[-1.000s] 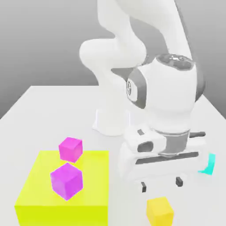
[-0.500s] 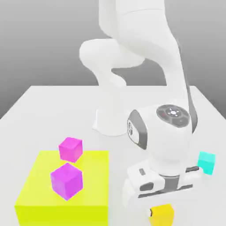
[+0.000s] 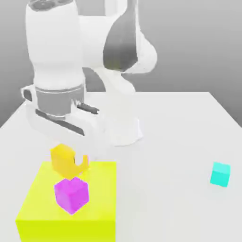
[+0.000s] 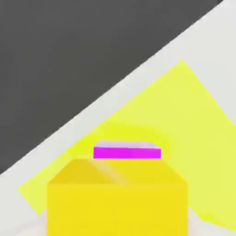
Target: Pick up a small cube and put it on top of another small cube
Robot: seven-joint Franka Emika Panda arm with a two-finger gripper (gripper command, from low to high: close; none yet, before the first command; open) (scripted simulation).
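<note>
My gripper (image 3: 71, 162) is shut on the small yellow-orange cube (image 3: 62, 158), holding it above the back part of the large flat bright-yellow block (image 3: 101, 208) at the exterior view's left. The held cube (image 4: 117, 203) sits close in front of the hand camera. Just past it a magenta cube (image 4: 126, 152) shows as a thin strip, lying on the yellow block (image 4: 184, 115). Another magenta cube (image 3: 71, 194) rests on the block nearer the front, just below the held cube in the exterior view.
A small cyan cube (image 3: 220, 174) lies alone on the white table (image 3: 170, 142) at the exterior view's right. The arm's white base (image 3: 124, 130) stands at the table's middle back. The table's far edge runs behind it.
The gripper came down and shut on the yellow-orange cube at the front right, then lifted it and swung left over the yellow block. The back magenta cube is now covered by the held cube.
</note>
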